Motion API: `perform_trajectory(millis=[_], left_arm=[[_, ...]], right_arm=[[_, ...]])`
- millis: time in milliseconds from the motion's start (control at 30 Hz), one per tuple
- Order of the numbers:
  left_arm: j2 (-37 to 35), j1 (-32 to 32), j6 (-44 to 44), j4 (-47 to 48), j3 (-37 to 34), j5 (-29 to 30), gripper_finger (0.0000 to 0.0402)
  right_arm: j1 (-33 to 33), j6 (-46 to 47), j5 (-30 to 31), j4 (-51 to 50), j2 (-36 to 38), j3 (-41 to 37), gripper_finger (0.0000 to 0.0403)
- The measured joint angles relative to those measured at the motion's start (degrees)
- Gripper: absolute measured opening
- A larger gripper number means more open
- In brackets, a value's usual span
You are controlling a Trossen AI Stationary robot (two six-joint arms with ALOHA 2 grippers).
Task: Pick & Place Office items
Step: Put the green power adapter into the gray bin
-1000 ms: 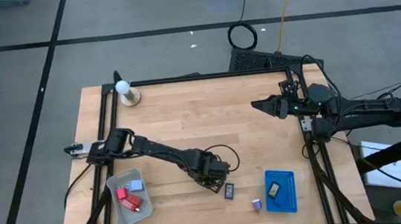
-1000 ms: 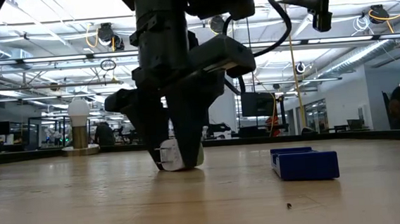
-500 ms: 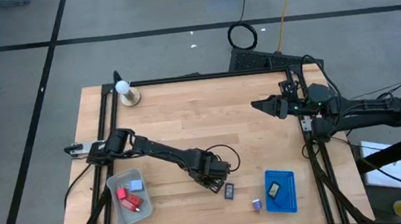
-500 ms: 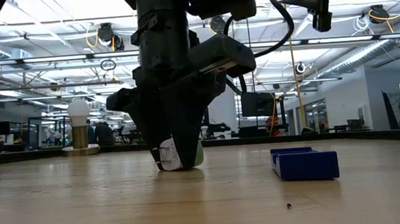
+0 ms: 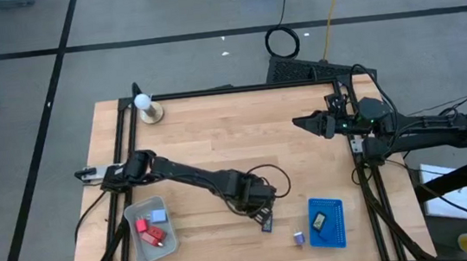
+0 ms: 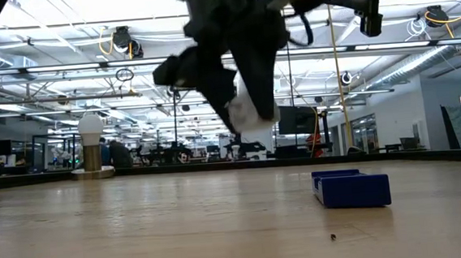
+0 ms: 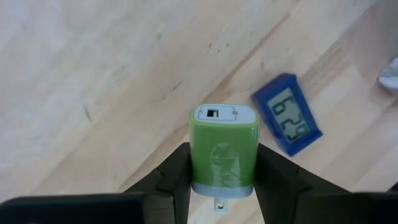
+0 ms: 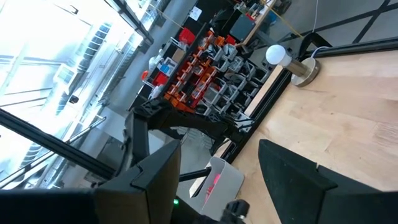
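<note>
My left gripper [image 5: 261, 206] is shut on a green-white charger block [image 7: 224, 152] and hangs above the table's near middle; the low view shows it raised well off the wood [image 6: 248, 110]. A small blue rectangle with a number display [image 7: 287, 122] lies on the table just beyond it and also shows in the high view [image 5: 267, 223]. A purple bit [image 5: 299, 237] lies beside the blue tray [image 5: 335, 224]. My right gripper [image 5: 301, 123] is open and empty at the table's far right. My left gripper pinches the charger's two green sides [image 7: 200, 155] between its two fingers [image 7: 177, 171]. The fingers come from above, pointing down. The charger is lifted clear of the table, its white port end [image 7: 222, 113] facing away from the wrist and a metal prong [image 7: 217, 203] toward it.
A grey tray [image 5: 139, 245] at the near left holds red and light-blue blocks [image 5: 151, 230]. The blue tray holds a black rectangle [image 5: 319, 221] and shows in the low view [image 6: 351, 189]. A white ball on a wooden base [image 5: 146, 107] stands at the far left corner.
My left gripper has risen from the table with the charger, which stood on the wood a second ago and now hangs clear. The gripper has also shifted a little toward the table's right edge and tipped.
</note>
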State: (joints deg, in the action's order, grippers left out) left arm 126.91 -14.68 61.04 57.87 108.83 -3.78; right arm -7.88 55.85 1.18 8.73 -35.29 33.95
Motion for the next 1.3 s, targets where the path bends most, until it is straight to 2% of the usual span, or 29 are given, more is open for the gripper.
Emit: perform_trajectory(millis=[433, 800, 1100, 1300], left_arm=[[-0.1, 0.4, -3.5, 11.3, 14.9, 2.3, 0.0134], [-0.2, -1.0, -12.8, 32.1, 25.4, 2.4, 0.0134], [-6.0, -3.6, -20.2, 32.2, 25.0, 4.9, 0.0134], [-11.3, -3.6, -23.6, 32.1, 18.6, 6.4, 0.0134]], right_arm=[[0.0, -1.0, 0.0, -0.1, 0.0, 0.0, 0.0210], [0.0, -0.7, -1.5, -0.9, 0.0, 0.0, 0.0210], [0.0, 2.1, 2.3, -4.0, -2.1, 0.0, 0.0210], [0.0, 3.7, 5.9, -3.2, -4.3, 0.0, 0.0210]])
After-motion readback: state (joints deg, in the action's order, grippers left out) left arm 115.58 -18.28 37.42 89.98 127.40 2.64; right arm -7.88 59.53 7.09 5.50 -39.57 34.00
